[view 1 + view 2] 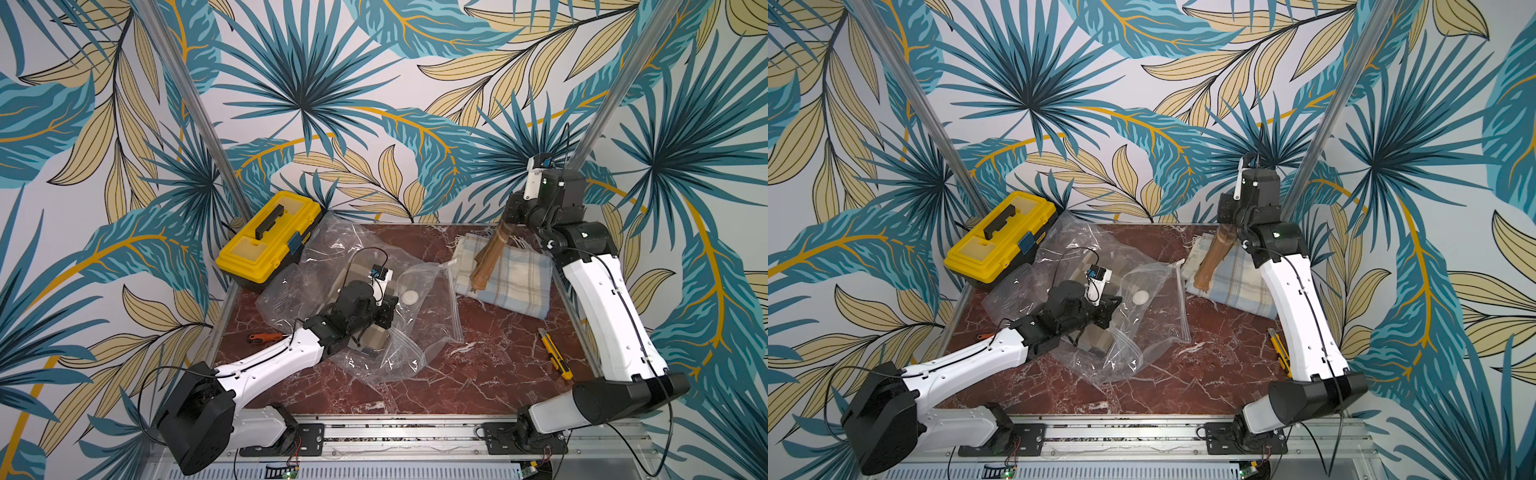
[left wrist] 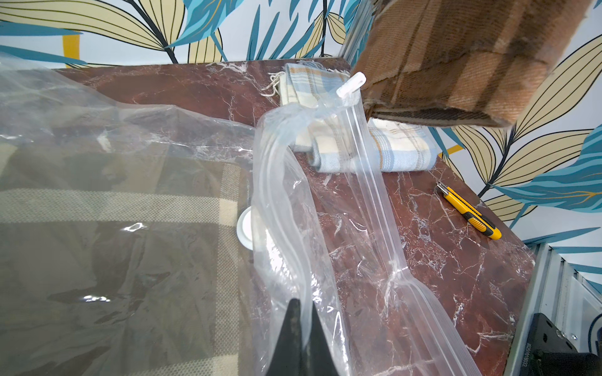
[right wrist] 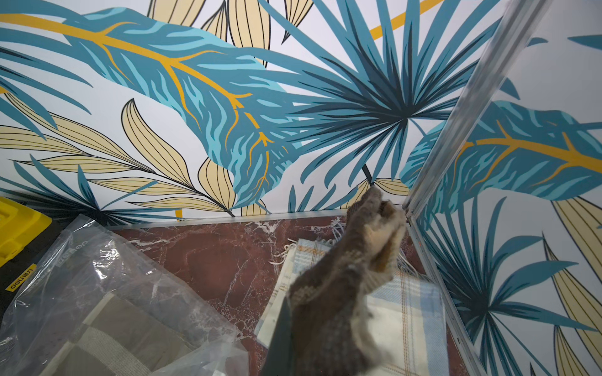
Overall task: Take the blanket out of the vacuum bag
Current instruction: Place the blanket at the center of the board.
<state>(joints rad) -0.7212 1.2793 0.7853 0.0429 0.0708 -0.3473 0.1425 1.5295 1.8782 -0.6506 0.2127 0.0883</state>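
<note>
My left gripper [image 2: 301, 306] is shut on a fold of the clear vacuum bag [image 2: 286, 208], which lies crumpled mid-table in both top views [image 1: 424, 307]. The bag's zip edge [image 2: 368, 182] points toward the right arm. An olive checked blanket [image 2: 114, 228] lies under clear plastic beside the left gripper [image 1: 384, 320]. My right gripper [image 3: 312, 309] is shut on a brown plaid blanket [image 3: 342, 293], and only one of its fingers shows. That brown blanket [image 1: 492, 253] hangs free of the bag at the back right, above a folded blue plaid cloth [image 1: 511, 282].
A yellow toolbox [image 1: 266, 241] stands at the back left, with more clear plastic [image 1: 328, 237] against it. A yellow utility knife [image 1: 555, 353] lies by the right edge. An orange-handled tool [image 1: 262, 337] lies near the left edge. Metal frame posts [image 3: 456, 130] rise at the back corners.
</note>
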